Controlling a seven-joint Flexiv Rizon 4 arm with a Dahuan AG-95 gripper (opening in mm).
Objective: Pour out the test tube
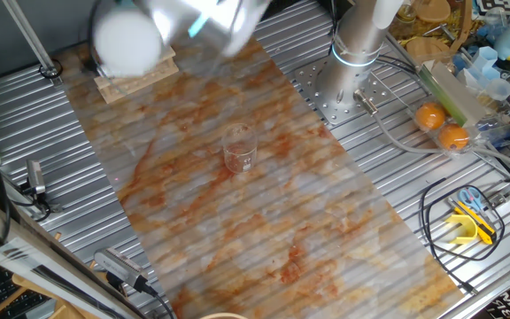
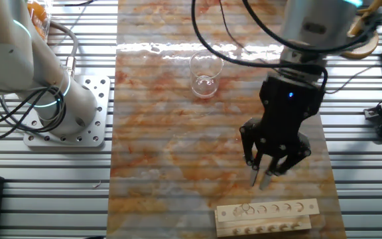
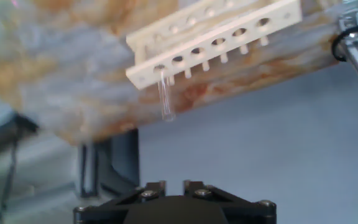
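The test tube [image 3: 165, 94] is a slim clear glass tube that stands in the end hole of the pale wooden rack [image 3: 229, 28]. In the other fixed view the rack [image 2: 268, 216] lies at the near edge of the mat, and the tube is too faint to make out there. My gripper [image 2: 264, 178] hangs high above the level of the rack with its fingers slanting down, open and empty. In the hand view only the fingertips [image 3: 156, 185] show at the bottom edge, with a gap between them. The clear glass beaker [image 2: 204, 74] stands upright farther up the mat, and it also shows in the one fixed view [image 1: 239, 151].
The arm's base [image 2: 65, 109] is bolted to the left of the mat. My blurred arm [image 1: 175, 27] covers most of the rack [image 1: 135, 78] in the one fixed view. Two oranges [image 1: 441, 126], cables and clutter lie to the right.
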